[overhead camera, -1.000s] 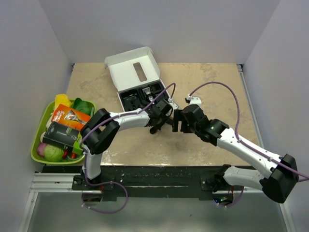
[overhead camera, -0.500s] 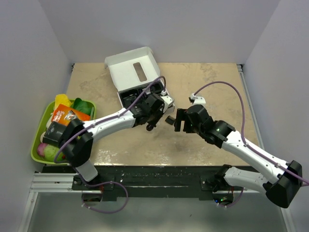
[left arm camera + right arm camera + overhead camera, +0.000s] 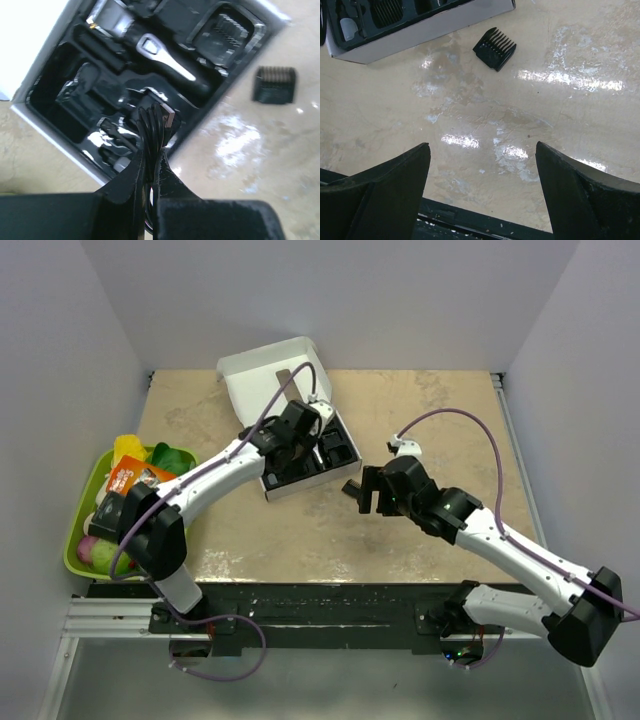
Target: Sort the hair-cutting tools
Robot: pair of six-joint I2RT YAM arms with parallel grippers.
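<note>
thin black cord (image 3: 152,122), coiled in tight loops, metal plug at end, pinched between closed left fingers (image 3: 136,172) over glossy black moulded insert (image 3: 70,117) of white box (image 3: 245,385). slim clipper (image 3: 170,67), silver strip, lies in insert slot. ribbed blocky comb (image 3: 494,48) on shiny beige bench (image 3: 555,120) just beside box. right fingers (image 3: 395,195) spread wide, empty, above bench.

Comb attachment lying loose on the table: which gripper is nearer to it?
Right. The right gripper hovers open close to the comb attachment; the left gripper is farther, over the white box, holding the cord.
</note>
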